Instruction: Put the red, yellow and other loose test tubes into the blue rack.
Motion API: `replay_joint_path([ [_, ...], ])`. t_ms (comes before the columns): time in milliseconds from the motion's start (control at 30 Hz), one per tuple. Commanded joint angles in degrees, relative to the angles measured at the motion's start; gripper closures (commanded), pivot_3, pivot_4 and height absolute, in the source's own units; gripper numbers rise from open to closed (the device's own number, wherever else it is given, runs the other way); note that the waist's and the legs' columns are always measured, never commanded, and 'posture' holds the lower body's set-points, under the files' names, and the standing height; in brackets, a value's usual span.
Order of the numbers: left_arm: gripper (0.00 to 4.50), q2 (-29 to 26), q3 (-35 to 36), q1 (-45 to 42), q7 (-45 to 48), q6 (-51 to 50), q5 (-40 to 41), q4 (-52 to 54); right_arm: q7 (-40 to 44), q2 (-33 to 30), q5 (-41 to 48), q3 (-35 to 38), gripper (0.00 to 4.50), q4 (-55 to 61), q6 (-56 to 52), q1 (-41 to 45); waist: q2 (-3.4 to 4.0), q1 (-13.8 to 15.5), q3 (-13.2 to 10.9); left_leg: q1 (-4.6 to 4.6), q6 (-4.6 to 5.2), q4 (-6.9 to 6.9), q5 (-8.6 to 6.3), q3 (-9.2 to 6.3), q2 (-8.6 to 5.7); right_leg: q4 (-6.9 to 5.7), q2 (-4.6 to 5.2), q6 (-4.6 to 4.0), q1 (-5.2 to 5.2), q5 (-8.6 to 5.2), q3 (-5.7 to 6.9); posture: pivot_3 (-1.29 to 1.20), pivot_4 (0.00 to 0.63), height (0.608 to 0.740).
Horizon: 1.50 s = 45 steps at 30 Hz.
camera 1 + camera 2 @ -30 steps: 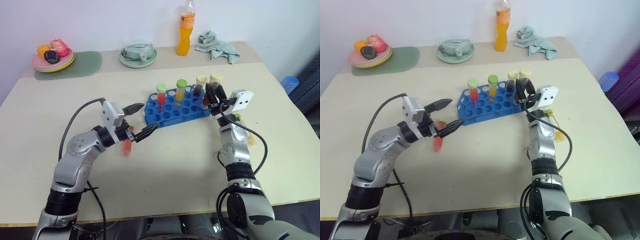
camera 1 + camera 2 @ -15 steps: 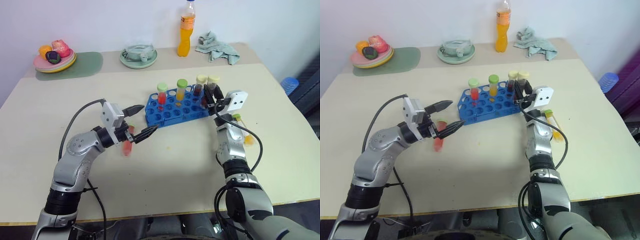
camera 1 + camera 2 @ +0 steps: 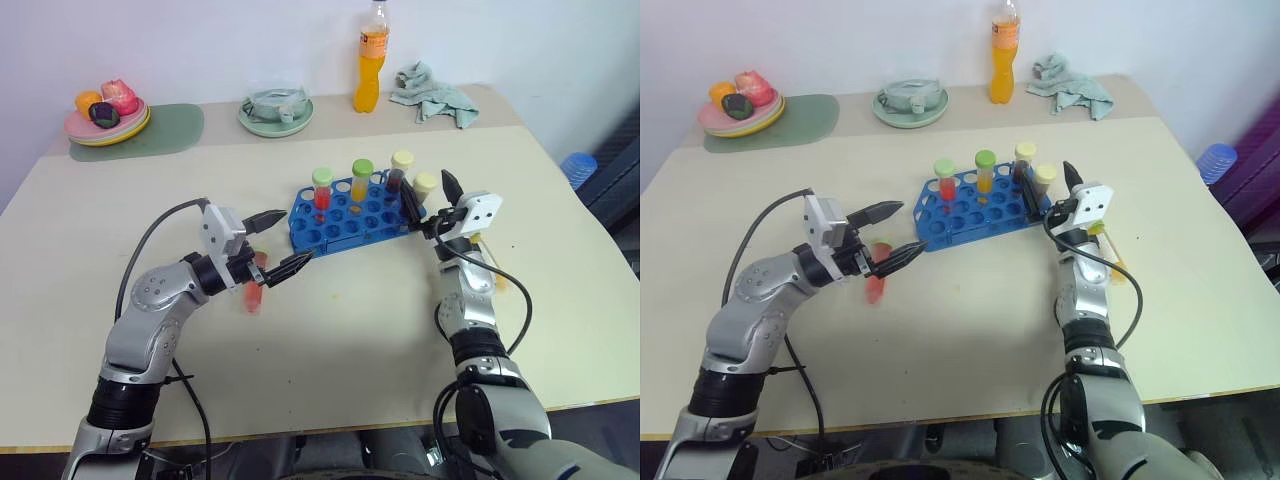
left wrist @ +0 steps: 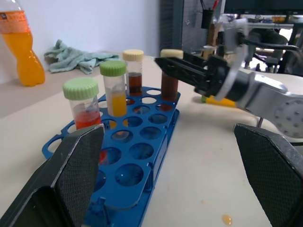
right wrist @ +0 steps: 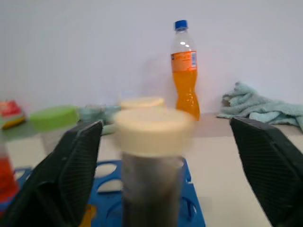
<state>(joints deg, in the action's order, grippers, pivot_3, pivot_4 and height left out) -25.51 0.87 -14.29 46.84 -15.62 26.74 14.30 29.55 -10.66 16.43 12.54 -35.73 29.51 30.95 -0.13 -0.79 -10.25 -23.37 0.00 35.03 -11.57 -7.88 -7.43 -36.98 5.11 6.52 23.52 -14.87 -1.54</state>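
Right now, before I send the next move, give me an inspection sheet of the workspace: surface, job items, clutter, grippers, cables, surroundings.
Surface: beige table, one small orange spot near the rack.
Job's things: blue rack holds four upright capped tubes; the cream-capped tube sits at its right end. A red tube lies under the left gripper; a yellow tube lies behind the right arm.
Clutter: orange bottle, green cloth, fruit plate, pale green dish, all at the far edge.
Grippers: left gripper open above the red tube; right gripper open around the cream-capped tube.
Cables: black cable loops over the left arm, another along the right forearm.
Surroundings: white wall, blue object right of the table.
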Motion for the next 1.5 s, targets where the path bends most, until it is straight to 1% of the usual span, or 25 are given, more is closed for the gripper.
replay_joint_path([
  [33,0.0,0.6,0.0,-0.4,0.3,1.9,-0.1,0.2,0.0,-2.4,-0.4,-0.5,0.04,6.8,-1.9,-0.9,0.0,0.0,0.0,0.0,0.0,0.01,0.0,0.0,0.0,-0.01,0.0,0.0,0.0,0.0,0.0,0.0,0.15,0.74],
  [167,0.0,1.3,-0.3,-0.5,0.5,2.4,-0.3,-0.3,1.0,-5.9,1.1,-0.3,0.04,13.9,-7.4,-2.9,0.0,0.0,0.0,0.0,0.0,-0.01,0.0,0.0,0.02,-0.01,0.0,-0.01,0.01,-0.01,0.0,0.0,0.15,0.74],
  [233,0.0,1.5,-0.6,-0.6,0.9,2.7,-0.4,-0.9,4.4,-10.8,4.9,0.0,0.04,21.9,-16.3,-5.2,0.03,0.3,0.0,-0.02,0.0,0.0,0.0,0.0,0.02,0.0,0.01,-0.01,0.01,-0.01,0.0,0.0,0.15,0.74],
  [300,0.0,1.7,-0.8,-0.6,0.9,2.8,-0.5,-1.1,5.3,-14.5,6.8,0.1,0.04,28.0,-23.7,-7.6,0.04,0.6,0.0,-0.05,0.01,0.02,-0.01,0.0,0.0,0.01,0.05,-0.01,0.01,-0.01,0.0,0.0,0.15,0.74],
  [467,0.0,2.0,-1.3,-1.0,1.5,2.9,-0.6,-1.7,2.3,-23.5,12.4,3.0,0.04,41.0,-45.0,-12.1,0.03,0.3,0.0,-0.06,0.03,0.02,-0.02,-0.01,0.03,0.02,0.21,-0.05,0.01,-0.05,-0.01,0.0,0.15,0.74],
  [533,0.0,2.1,-1.6,-1.3,1.7,2.9,-0.7,-1.9,0.4,-27.5,13.2,3.4,0.04,43.3,-54.9,-12.4,0.04,0.3,0.0,-0.07,0.03,0.01,-0.03,0.0,0.02,0.02,0.23,-0.12,0.02,-0.09,-0.01,0.0,0.15,0.74],
  [600,0.0,2.2,-1.7,-1.6,1.9,2.9,-0.8,-2.1,1.8,-31.5,14.2,2.8,0.04,44.5,-62.1,-12.8,0.04,0.4,0.0,-0.09,0.04,0.03,-0.03,0.0,0.02,0.04,0.24,-0.18,0.01,-0.13,0.02,0.0,0.15,0.74],
  [667,0.0,2.2,-1.9,-1.8,2.0,2.8,-0.9,-2.1,0.6,-35.1,15.5,2.7,0.04,43.8,-72.8,-11.8,0.04,0.5,0.0,-0.1,0.05,0.03,-0.03,0.0,0.02,0.08,0.25,-0.18,0.0,-0.13,0.05,0.0,0.15,0.74],
  [733,0.0,2.2,-1.9,-1.8,2.0,2.7,-0.9,-1.9,-0.6,-37.0,17.0,2.9,0.04,42.7,-81.7,-10.1,0.03,0.6,0.0,-0.12,0.08,0.05,-0.05,0.0,0.02,0.13,0.27,-0.18,-0.04,-0.13,0.06,0.0,0.15,0.74],
  [800,0.0,2.1,-2.0,-1.8,2.1,2.6,-0.8,-1.8,-1.5,-37.7,17.0,2.9,0.04,41.1,-86.5,-8.4,0.03,0.7,0.0,-0.14,0.09,0.05,-0.06,0.0,0.02,0.19,0.28,-0.17,-0.04,-0.13,0.07,0.0,0.15,0.74],
  [900,0.0,1.9,-1.9,-1.6,2.0,2.3,-0.7,-1.3,-0.6,-38.8,16.3,1.9,0.04,39.1,-90.4,-7.4,0.03,1.0,0.0,-0.16,0.11,0.04,-0.07,0.02,0.02,0.24,0.28,-0.15,-0.03,-0.11,0.07,0.0,0.15,0.74],
  [1033,0.0,1.6,-1.7,-1.2,1.8,1.9,-0.5,-0.6,0.5,-39.3,14.9,0.2,0.04,36.5,-92.0,-6.3,0.03,1.5,0.0,-0.19,0.16,0.05,-0.1,0.03,0.02,0.39,0.28,-0.03,-0.07,-0.05,0.1,0.0,0.15,0.74],
  [1133,0.0,1.6,-1.7,-0.9,1.5,1.5,-0.4,0.0,1.8,-39.0,13.7,-2.3,0.04,32.5,-92.9,-4.1,0.03,1.5,0.0,-0.2,0.19,0.05,-0.11,0.03,0.02,0.54,0.28,-0.04,-0.13,-0.04,0.13,0.0,0.15,0.74],
  [1333,0.0,1.1,-1.4,-0.7,1.5,1.0,-0.2,0.4,8.6,-43.1,8.3,-10.8,0.04,23.0,-91.3,2.0,0.03,1.5,0.0,-0.22,0.23,0.07,-0.14,0.07,0.02,0.66,0.27,-0.03,-0.16,-0.03,0.15,0.0,0.15,0.74],
  [1500,0.0,1.1,-1.2,0.2,0.8,0.7,0.0,1.4,15.4,-46.0,4.9,-15.7,0.04,15.4,-89.9,6.2,0.03,1.5,0.0,-0.22,0.26,0.06,-0.16,0.09,0.02,0.69,0.27,-0.02,-0.17,-0.03,0.15,0.0,0.15,0.74],
])
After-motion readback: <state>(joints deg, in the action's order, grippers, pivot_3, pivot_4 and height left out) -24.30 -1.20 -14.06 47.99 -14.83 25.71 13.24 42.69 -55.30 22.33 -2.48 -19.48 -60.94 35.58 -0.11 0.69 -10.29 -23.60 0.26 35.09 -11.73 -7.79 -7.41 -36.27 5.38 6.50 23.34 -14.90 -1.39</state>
